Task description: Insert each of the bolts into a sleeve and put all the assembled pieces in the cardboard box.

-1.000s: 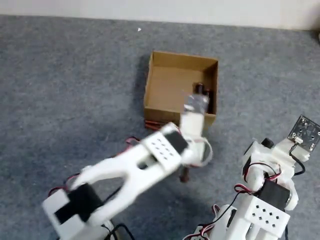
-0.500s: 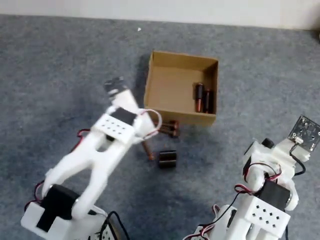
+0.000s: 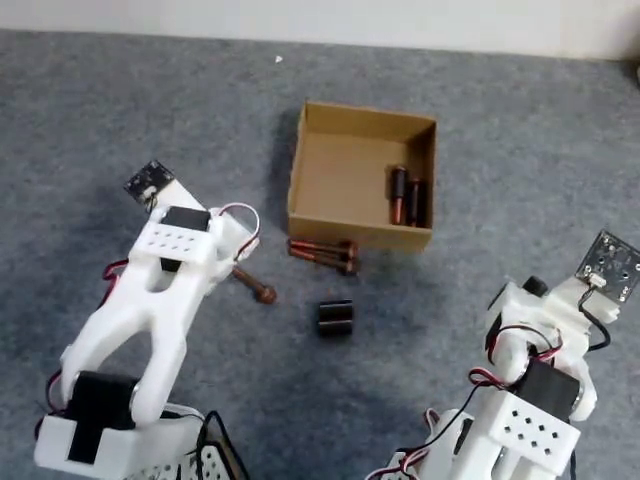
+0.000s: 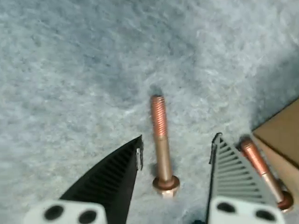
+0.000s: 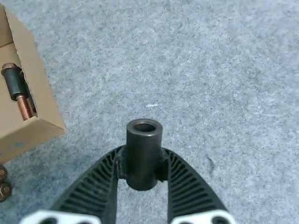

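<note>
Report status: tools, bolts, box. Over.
Left tool open over a loose copper bolt. Right tool shut on a dark cylindrical sleeve. Two assembled pieces in the cardboard box. Two more bolts, two sleeves loose nearby.

The grey, carpet-like table (image 3: 120, 120) carries the open cardboard box (image 3: 357, 235) near its middle. Two bolts (image 3: 322, 254) lie side by side against the box's near wall, a third bolt (image 3: 253, 284) lies apart to their left, and two black sleeves lie on their sides below them.

The bolt (image 4: 161, 140) is coppery, the sleeve (image 5: 142, 154) matte black. The box (image 3: 340, 180) is plain brown, the carpet (image 3: 130, 110) flecked grey. The arms (image 3: 150, 320) are white, their fingers (image 5: 184, 186) black and ribbed.
</note>
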Motion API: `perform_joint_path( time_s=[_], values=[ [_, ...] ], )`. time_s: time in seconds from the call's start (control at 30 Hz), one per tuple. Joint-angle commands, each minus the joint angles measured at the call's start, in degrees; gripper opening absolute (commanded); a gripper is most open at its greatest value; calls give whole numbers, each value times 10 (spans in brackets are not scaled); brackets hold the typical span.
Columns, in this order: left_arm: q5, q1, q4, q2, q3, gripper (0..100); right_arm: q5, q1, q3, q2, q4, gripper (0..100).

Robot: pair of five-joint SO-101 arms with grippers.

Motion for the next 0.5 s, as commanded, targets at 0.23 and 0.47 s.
perform_joint_path(
  time_s=[0.23, 0.47],
  values=[
    [-354, -31, 120, -24, -96, 22, -6, 2, -5, -10, -20, 5],
    [-694, -90, 117, -23, -133, 24, -6, 2, -5, -10, -20, 5]
  ],
)
